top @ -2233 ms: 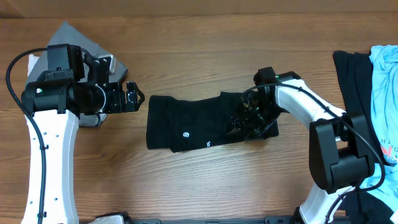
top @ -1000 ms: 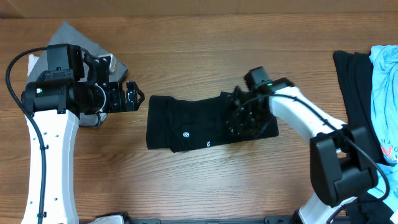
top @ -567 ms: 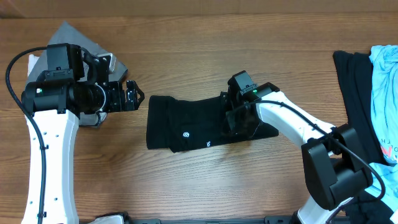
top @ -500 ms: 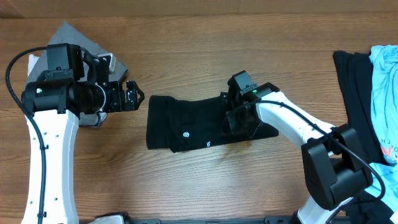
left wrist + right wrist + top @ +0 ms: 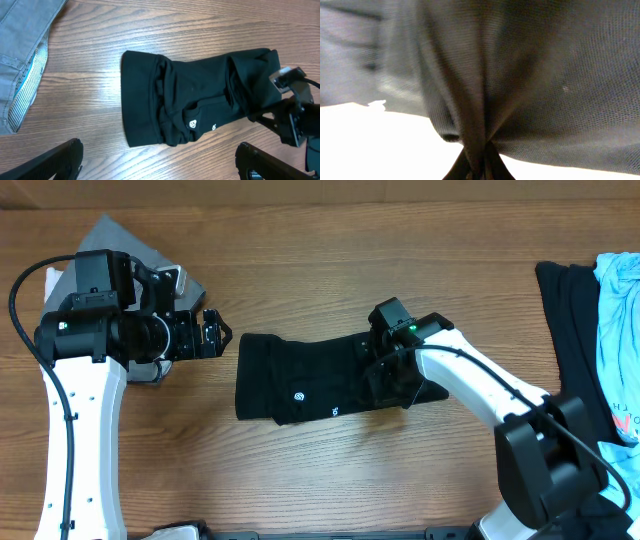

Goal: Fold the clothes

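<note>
Overhead, the black T-shirt (image 5: 300,375) lies mid-way across the wooden surface (image 5: 330,470), folded into a rumpled band with small white logos near its lower edge. The right pincer (image 5: 388,375) is clamped on its bunched right end. The left pincer (image 5: 212,335) gapes wide near its left end.

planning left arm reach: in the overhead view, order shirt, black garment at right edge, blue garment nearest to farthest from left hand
1. shirt, mid-table, just right of the left hand
2. black garment, right edge
3. blue garment, far right, beyond it
</note>
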Robot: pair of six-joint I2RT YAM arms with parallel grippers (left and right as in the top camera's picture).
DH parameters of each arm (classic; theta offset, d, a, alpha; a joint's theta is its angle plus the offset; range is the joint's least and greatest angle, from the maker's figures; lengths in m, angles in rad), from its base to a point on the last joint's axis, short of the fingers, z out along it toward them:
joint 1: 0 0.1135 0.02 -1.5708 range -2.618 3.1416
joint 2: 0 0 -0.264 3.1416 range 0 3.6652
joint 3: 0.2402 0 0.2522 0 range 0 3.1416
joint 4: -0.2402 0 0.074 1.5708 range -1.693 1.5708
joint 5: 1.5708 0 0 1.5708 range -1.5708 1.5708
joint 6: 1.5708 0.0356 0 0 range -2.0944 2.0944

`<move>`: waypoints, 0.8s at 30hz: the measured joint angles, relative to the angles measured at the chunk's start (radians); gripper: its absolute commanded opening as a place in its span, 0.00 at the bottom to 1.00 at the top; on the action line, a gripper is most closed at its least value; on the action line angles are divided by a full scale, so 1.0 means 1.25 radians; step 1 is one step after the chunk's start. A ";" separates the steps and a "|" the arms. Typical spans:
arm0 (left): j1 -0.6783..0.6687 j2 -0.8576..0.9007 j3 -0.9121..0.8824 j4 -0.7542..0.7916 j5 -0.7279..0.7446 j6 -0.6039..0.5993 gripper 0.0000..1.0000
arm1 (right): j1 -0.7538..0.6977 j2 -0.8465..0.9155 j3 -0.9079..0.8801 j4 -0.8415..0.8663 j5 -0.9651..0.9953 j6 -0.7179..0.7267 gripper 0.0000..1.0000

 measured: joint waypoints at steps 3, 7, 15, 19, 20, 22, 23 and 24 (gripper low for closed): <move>0.000 0.000 0.000 0.000 0.000 0.000 1.00 | 0.014 -0.018 0.000 0.001 -0.018 -0.004 0.15; 0.000 0.000 0.000 0.000 0.000 0.000 1.00 | 0.021 -0.020 0.000 0.017 -0.045 -0.007 0.43; 0.000 0.000 0.000 0.000 0.035 0.000 1.00 | 0.019 -0.022 0.000 0.051 -0.099 -0.046 0.52; 0.000 0.000 0.000 0.002 0.059 0.000 1.00 | 0.002 -0.061 -0.001 0.071 -0.106 -0.054 0.56; 0.000 0.000 0.000 0.003 0.062 0.000 1.00 | -0.007 -0.086 -0.001 0.071 -0.107 -0.056 0.58; -0.002 0.001 -0.001 0.004 0.063 -0.001 1.00 | -0.024 -0.144 0.006 0.069 -0.110 -0.056 0.67; -0.005 0.002 -0.003 0.007 0.061 -0.004 1.00 | -0.032 -0.173 0.013 0.069 -0.111 -0.056 0.73; -0.010 0.004 -0.010 0.009 0.055 -0.011 1.00 | -0.041 -0.204 0.021 0.068 -0.111 -0.055 0.75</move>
